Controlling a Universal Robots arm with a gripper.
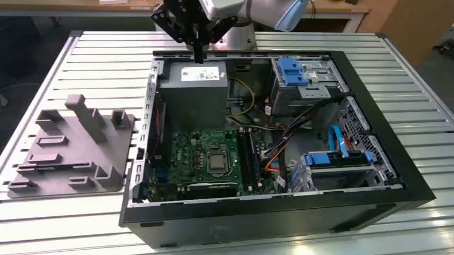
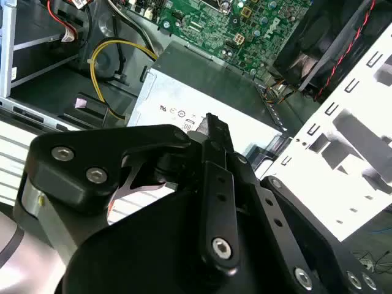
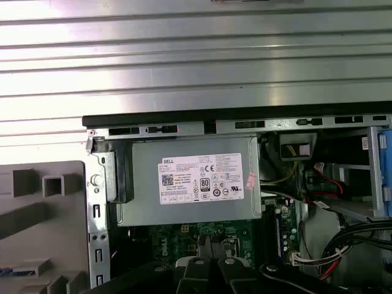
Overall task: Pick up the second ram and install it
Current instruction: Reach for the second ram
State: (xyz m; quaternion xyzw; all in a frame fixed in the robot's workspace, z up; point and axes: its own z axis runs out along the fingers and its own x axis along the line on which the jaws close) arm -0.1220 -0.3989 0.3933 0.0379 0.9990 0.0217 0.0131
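Observation:
My gripper [image 1: 199, 57] hangs above the back wall of the open computer case [image 1: 397, 175], over the grey power supply [image 1: 193, 93]. Its black fingers are shut, with nothing between them. In the second wrist view the gripper [image 2: 211, 120] [image 3: 208, 244] points down at the power supply's white label [image 3: 202, 179]. In the first wrist view a thin blue strip [image 3: 15, 269] lies in a slot of the grey holder [image 3: 37, 208]; this looks like the second ram, mostly cut off. The green motherboard [image 1: 202, 154] with its long black slots [image 1: 248, 156] lies lower in the case.
The grey plastic holder [image 1: 71, 149] with upright posts stands on the slatted metal table [image 1: 99, 48], at the exterior view's left of the case. Inside the case are blue drive brackets [image 1: 291, 71], cable bundles [image 1: 298, 127] and a black fan [image 2: 318, 43].

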